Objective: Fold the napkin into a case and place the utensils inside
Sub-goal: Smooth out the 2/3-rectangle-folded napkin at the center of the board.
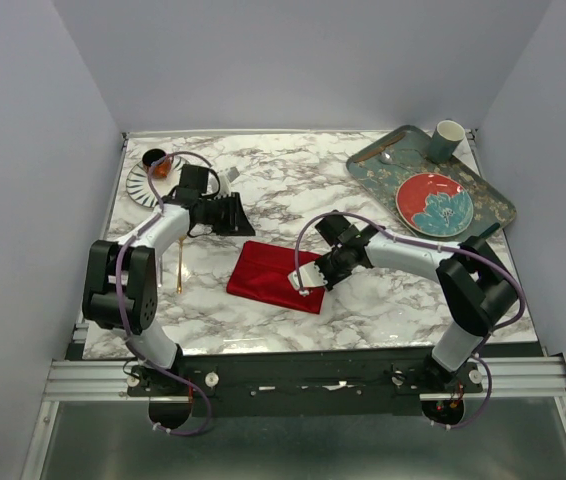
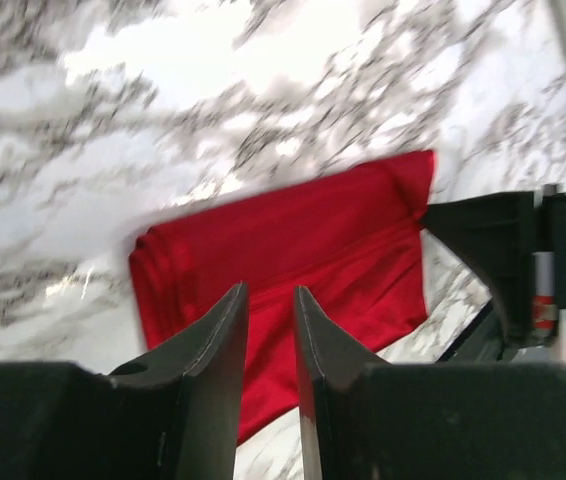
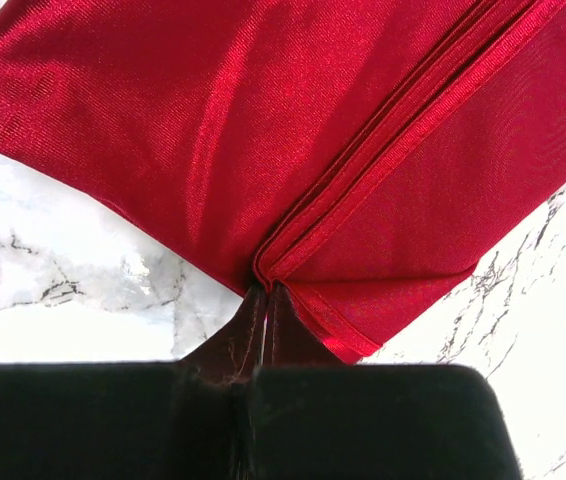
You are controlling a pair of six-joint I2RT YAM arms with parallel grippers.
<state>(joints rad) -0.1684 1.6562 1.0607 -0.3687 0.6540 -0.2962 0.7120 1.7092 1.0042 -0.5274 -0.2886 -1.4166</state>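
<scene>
**Resting closed jaws at the napkin's near edge, with the other jaws held above the desk**

Nearest my bases, my right jaws are pressed together with no gap. Their fingertips [image 3: 253,325] touch the near right edge of the napkin [image 1: 266,270], at the point where the stacked hems of its folded layers meet. Whether any cloth is nipped between them I cannot tell. The napkin lies flat near the middle of the marble desk [image 1: 263,170], folded into a tilted, roughly rectangular red pad. To its left and well apart from it, the gold spoon [image 1: 179,268] lies on the desk beneath my left arm, lengthwise from near to far. Beyond the spoon, my left jaws hang above the desk just past the napkin's left corner. They are slightly apart, with a narrow gap between the fingers [image 2: 221,340] and nothing in it. Farther back on the left sits a striped plate [image 1: 139,186] with a dark cup [image 1: 153,157] at its far rim. A slim silver piece [image 1: 233,176], possibly the fork but too small to be sure, lies just left of the gold spoon. At the far right a teal tray [image 1: 378,175] carries a red patterned plate [image 1: 410,195], a pale cup [image 1: 449,136] and a brown-handled utensil [image 1: 389,152].
</scene>
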